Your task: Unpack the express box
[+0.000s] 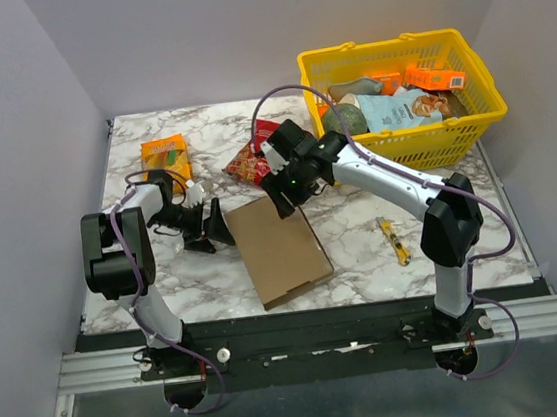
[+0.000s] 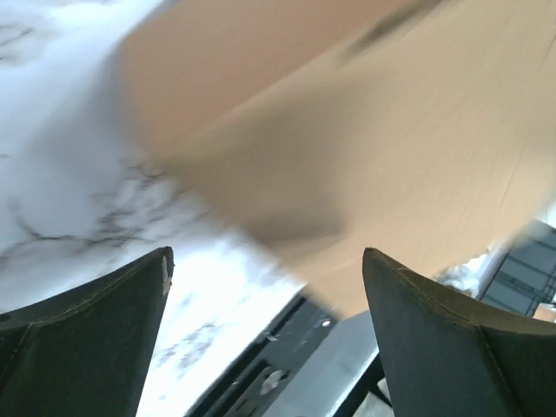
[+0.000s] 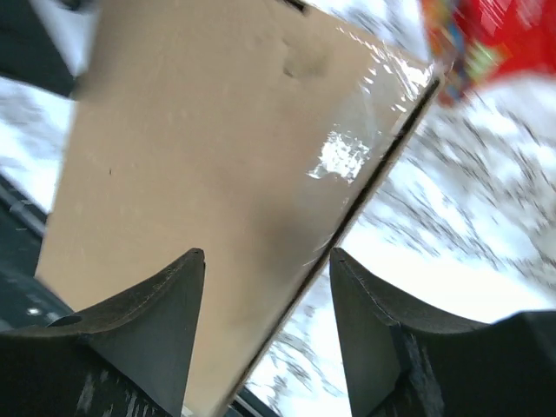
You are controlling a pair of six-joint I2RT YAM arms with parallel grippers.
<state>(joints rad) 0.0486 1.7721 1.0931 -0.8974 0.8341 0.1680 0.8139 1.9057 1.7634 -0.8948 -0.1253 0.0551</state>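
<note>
The express box (image 1: 281,250) is a flat brown cardboard mailer lying closed on the marble table, a little left of centre. My left gripper (image 1: 214,228) is low beside the box's far-left corner, open and empty. In the left wrist view the box (image 2: 391,130) fills the blurred upper right beyond that gripper (image 2: 268,252). My right gripper (image 1: 283,198) hangs over the box's far edge. In the right wrist view its fingers (image 3: 261,256) stand apart, straddling one taped edge of the box (image 3: 200,130), with nothing pinched between them.
A yellow plastic basket (image 1: 422,140) full of groceries stands at the back right. A red snack bag (image 1: 251,157) lies just behind the box, and an orange packet (image 1: 165,155) at the back left. A yellow box cutter lies right of the box.
</note>
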